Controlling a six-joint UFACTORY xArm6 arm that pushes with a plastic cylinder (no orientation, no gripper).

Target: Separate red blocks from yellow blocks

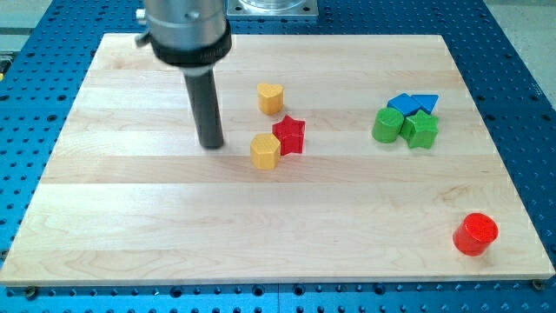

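A red star block (pixel 290 135) lies near the board's middle, touching a yellow hexagon block (pixel 265 150) at its lower left. A yellow heart-shaped block (pixel 270 98) sits just above them, apart. A red cylinder (pixel 475 234) stands alone near the view's bottom right corner. My tip (pixel 210 144) rests on the board to the left of the yellow hexagon, a short gap away, not touching any block.
A cluster at the view's right holds a green cylinder (pixel 387 125), a green star block (pixel 421 129), a blue block (pixel 404 103) and a blue triangle (pixel 425 103). The wooden board (pixel 130 217) lies on a blue perforated table.
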